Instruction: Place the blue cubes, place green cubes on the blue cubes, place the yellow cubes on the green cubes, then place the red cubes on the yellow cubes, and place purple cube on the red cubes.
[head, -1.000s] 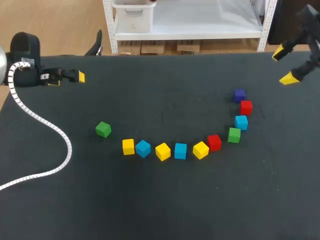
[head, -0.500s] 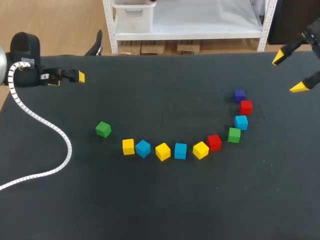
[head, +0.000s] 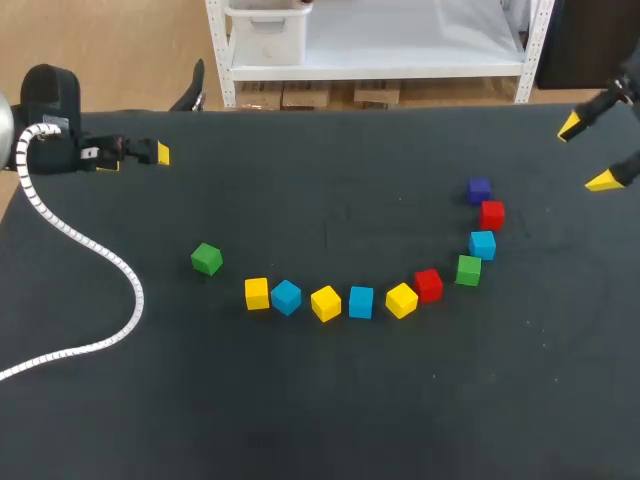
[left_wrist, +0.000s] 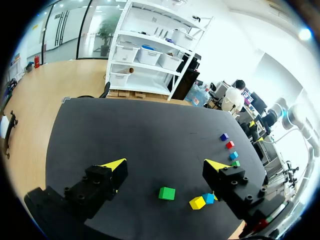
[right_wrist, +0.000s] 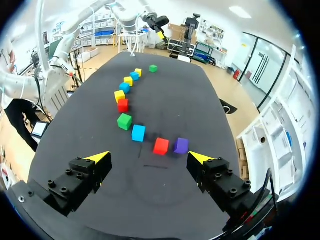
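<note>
Eleven cubes (head: 361, 301) lie singly on the tabletop (head: 300, 400). Left gripper (left_wrist: 165, 166) open, empty, at far-left edge. Lone green cube (head: 206, 259), then a curved row from yellow cube (head: 257, 293) round to purple cube (head: 479, 190). Right gripper (head: 587, 153) open, empty, far right, well apart from the row.

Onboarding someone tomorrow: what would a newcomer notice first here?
A curved row of coloured cubes crosses the table, ending at the purple cube on the right. One green cube sits apart, off the row's left end. Both claws are open and empty: left claw at the far left edge, right claw at the far right corner.
</note>
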